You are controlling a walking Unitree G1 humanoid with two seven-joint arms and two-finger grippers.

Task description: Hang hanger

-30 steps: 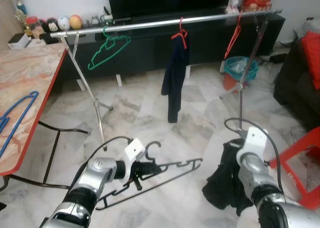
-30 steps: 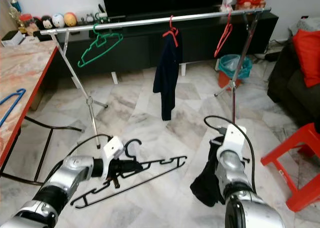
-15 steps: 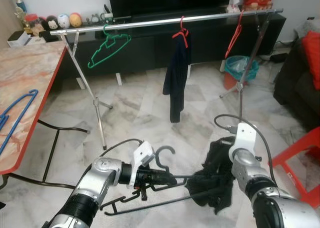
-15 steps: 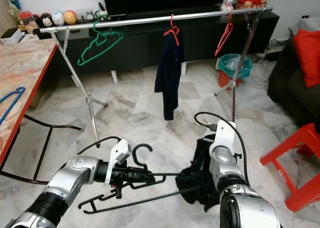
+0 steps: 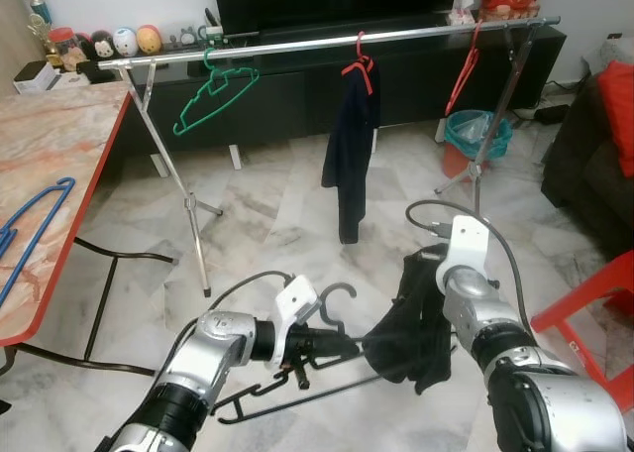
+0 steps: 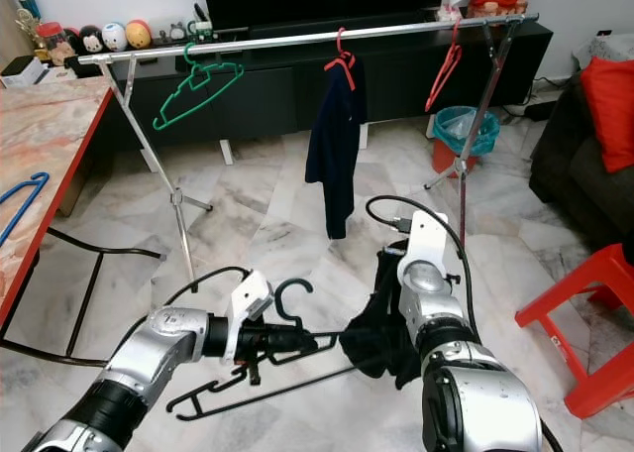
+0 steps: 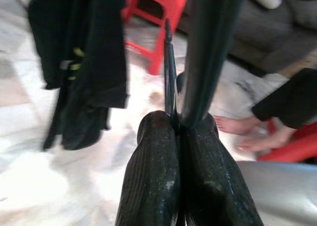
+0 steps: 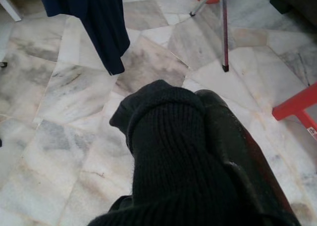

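Marble floor lies below; I hold the black hanger point(image 5: 297, 378) near its hook in my left gripper point(image 6: 260, 341), fingers clamped. Its long bar points toward the right gripper point(image 5: 421, 318), which seems closed on the black garment point(image 6: 374, 328). The rail point(image 5: 327, 42) is well ahead.

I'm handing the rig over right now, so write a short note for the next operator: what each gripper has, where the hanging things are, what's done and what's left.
Left gripper: shut on the black hanger, held low over the floor, its hook pointing up.
Right gripper: shut on the black garment, bunched at the hanger's right end.
Rail: carries a green hanger, a red hanger with a dark garment and a bare red hanger.
Done: hanger and garment picked up and brought together.
Left: get the garment onto the hanger, probably, then hook it on a free stretch of rail.
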